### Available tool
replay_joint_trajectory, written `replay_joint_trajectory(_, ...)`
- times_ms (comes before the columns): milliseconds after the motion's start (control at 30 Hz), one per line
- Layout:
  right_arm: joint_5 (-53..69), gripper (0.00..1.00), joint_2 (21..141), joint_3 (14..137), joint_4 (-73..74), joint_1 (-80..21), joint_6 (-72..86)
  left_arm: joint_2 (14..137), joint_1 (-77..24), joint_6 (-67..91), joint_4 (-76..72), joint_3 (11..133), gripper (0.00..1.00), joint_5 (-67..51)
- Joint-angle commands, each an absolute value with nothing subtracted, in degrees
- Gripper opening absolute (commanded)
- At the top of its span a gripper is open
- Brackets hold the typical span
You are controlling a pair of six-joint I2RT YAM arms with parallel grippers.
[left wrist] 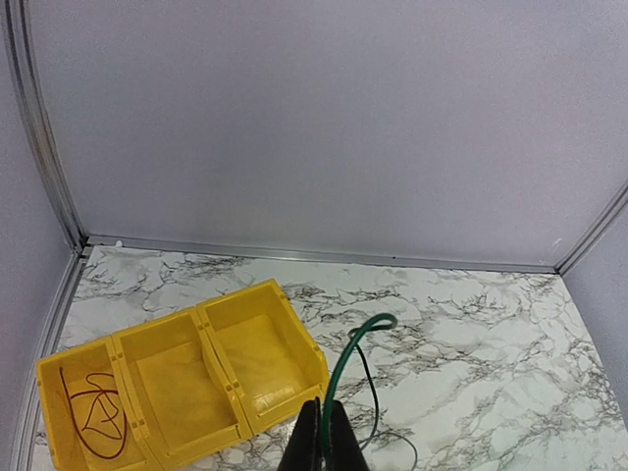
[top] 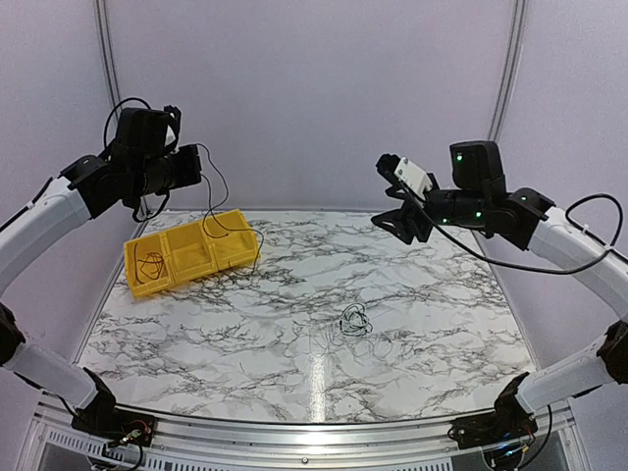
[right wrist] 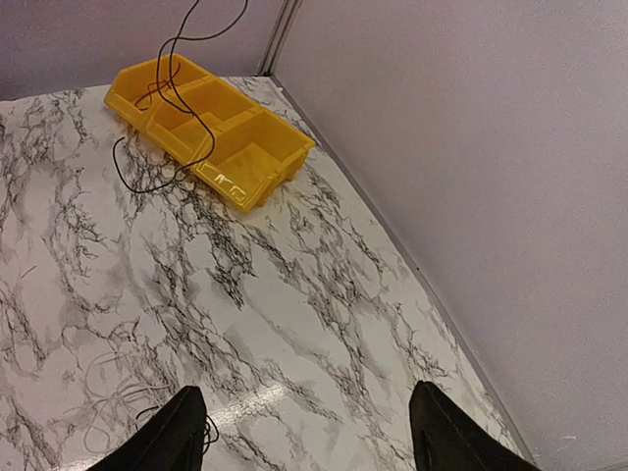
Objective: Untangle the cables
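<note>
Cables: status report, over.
Left end effector shut on thin green wire, hanging over yellow plastic three-compartment bin. Right end effector open, empty. Small wire tangle on marble table. Nothing blocking.

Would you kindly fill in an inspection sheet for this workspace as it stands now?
Surface: white marble-patterned tabletop, glossy.
Job's things: tangle of thin dark wires mid-table; coiled dark wire in the left compartment of the yellow three-compartment plastic bin; thin greenish wire hanging from the left gripper across the bin onto the table.
Clutter: nothing seen.
Grippers: left gripper raised, shut on the greenish wire; right gripper raised, open, empty.
Cables: black arm cables running along both arms.
Surroundings: plain lilac walls, metal corner posts.
</note>
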State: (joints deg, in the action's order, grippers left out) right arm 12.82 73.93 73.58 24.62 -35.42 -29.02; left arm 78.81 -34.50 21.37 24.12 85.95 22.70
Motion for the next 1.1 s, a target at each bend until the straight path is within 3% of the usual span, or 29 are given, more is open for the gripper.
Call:
replay_joint_trajectory(0,10.67,0.71,71.01,74.51,28.43,-32.94,-29.52,80.31,-30.71,18.48,25.56,85.15,0.0,20.36)
replay_joint_trajectory(333,13.82,0.72,67.72,70.58,27.63,-25.5,-24.88,82.24,-23.72,12.02,25.5,83.02,0.0,24.1)
replay_joint_trajectory(700,15.21,0.72,64.62,65.54,26.97,-24.51,-23.4,87.08,-18.9,5.84,25.75,86.25,0.0,30.81)
replay_joint_trajectory(1067,16.43,0.72,63.62,63.37,25.68,-22.79,-21.54,84.8,-14.85,5.44,25.54,85.76,0.0,29.77)
